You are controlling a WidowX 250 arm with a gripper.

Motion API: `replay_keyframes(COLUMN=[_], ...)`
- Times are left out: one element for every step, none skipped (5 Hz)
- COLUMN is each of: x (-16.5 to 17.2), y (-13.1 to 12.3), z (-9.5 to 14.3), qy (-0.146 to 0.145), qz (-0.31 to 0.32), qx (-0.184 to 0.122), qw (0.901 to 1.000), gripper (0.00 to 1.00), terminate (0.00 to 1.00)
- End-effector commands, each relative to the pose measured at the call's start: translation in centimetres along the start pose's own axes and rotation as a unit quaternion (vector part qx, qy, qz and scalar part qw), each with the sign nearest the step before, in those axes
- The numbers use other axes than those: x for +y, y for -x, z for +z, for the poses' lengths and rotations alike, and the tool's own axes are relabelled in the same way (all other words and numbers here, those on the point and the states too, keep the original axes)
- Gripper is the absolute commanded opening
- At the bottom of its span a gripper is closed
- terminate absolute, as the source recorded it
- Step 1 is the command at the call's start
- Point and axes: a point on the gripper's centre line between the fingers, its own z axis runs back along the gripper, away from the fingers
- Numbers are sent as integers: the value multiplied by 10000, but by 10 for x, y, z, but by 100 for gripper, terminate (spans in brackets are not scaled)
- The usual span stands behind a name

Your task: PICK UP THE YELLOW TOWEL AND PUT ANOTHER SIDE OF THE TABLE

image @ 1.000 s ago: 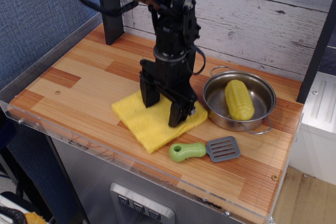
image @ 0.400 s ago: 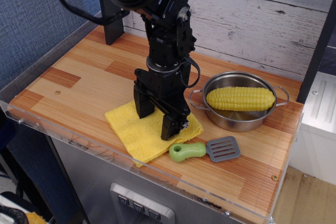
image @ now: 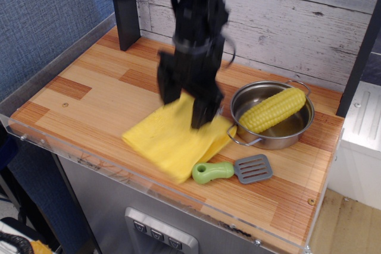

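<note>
the arm (image: pixel 193 10) is running off the top edge, its upper part unseen. the gripper (image: pixel 186 102) is smearing with blur, so its grip is unclear. its fingers are covering the yellow towel (image: pixel 172 144) top corner.

You have a plain soft yellow towel (image: pixel 172 144) lying on the table (image: pixel 89 96), whose planks run in stripes of light and reddish-brown wood grain. Right of the towel, the pot (image: pixel 271 138) is shiny steel, holding a yellow corn cob (image: pixel 272 110). Just in front of the pot, the spatula (image: pixel 233 171) has a lime-green handle and grey blade. Above the towel, the blurred gripper (image: pixel 186 96) looks black.
</note>
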Motion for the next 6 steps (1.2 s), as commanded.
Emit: replay_keyframes(x=[2, 5, 8, 13, 13, 13], y=[-13, -11, -9, -6, -6, -6], z=[62, 87, 114, 136, 136, 136], qy=[-364, -535, -661, -798, -798, -798], qz=[-102, -38, 100, 186, 186, 186], qx=[-803, -979, -1213, -1415, -1415, -1415], qw=[9961, 9937, 9904, 9865, 9865, 9865], gripper=[100, 100, 100, 100, 100, 100], terminate=[0, 0, 0, 0, 0, 0])
